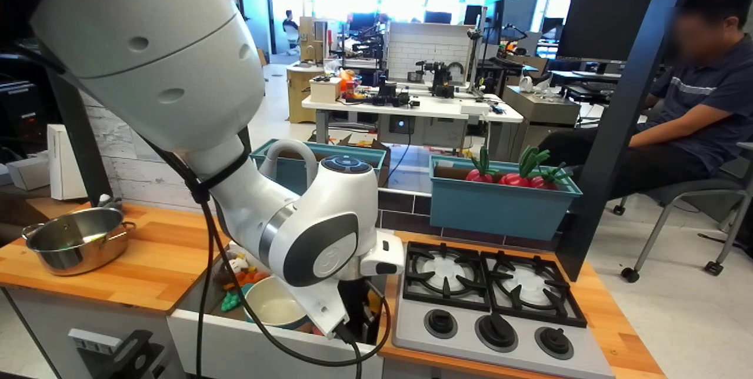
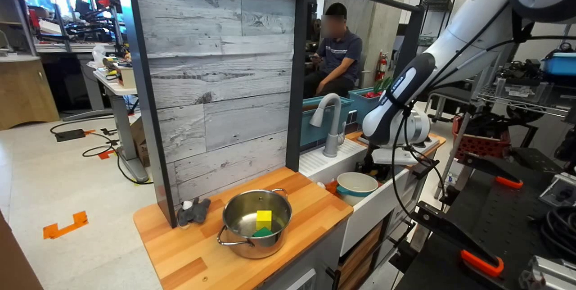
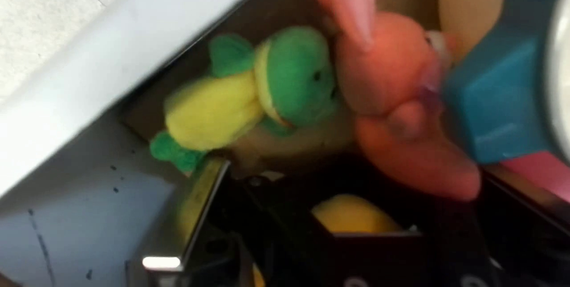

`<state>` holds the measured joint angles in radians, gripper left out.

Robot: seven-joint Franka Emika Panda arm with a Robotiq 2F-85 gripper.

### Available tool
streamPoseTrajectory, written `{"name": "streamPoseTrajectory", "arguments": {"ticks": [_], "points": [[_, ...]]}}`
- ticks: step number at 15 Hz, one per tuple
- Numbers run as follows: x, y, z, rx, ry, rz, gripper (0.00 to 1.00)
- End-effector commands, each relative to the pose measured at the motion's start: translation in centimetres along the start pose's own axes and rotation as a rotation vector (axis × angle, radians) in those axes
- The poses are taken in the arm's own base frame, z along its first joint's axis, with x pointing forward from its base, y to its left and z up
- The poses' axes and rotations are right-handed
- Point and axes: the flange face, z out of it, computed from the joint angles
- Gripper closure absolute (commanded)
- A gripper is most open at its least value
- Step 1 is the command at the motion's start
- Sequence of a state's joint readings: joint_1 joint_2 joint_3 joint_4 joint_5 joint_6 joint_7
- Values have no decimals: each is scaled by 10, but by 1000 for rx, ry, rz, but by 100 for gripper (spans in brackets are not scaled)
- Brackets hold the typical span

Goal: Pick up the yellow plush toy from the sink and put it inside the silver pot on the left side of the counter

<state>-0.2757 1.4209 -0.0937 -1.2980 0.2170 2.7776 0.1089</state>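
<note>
Wrist view: gripper (image 3: 352, 175) is shut, jaws together. Yellow plush toy (image 3: 358, 216) sits by them, down in the sink (image 1: 226, 343), only a rounded yellow-orange patch showing; can't tell if it's touched. Green-headed plush (image 3: 213, 111) and orange plush (image 3: 387, 64) lie close by, teal pot (image 3: 503, 100) just beside the orange one.

In an exterior view: arm (image 1: 320, 249) reaches down into the sink; silver pot (image 1: 79, 256) on the counter (image 1: 159, 252), left side.

In an exterior view: silver pot holds yellow block (image 2: 264, 218) and green block (image 2: 262, 233).
</note>
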Motion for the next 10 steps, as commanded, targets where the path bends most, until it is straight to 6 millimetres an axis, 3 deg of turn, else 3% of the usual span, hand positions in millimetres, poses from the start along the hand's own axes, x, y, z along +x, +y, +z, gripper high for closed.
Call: {"name": "streamPoseTrajectory", "arguments": {"ticks": [1, 5, 10], "points": [[-14, 16, -15, 45, 1, -191, 100], [-26, 28, -24, 114, 61, -314, 100], [-44, 32, -32, 202, 298, -409, 100]]}}
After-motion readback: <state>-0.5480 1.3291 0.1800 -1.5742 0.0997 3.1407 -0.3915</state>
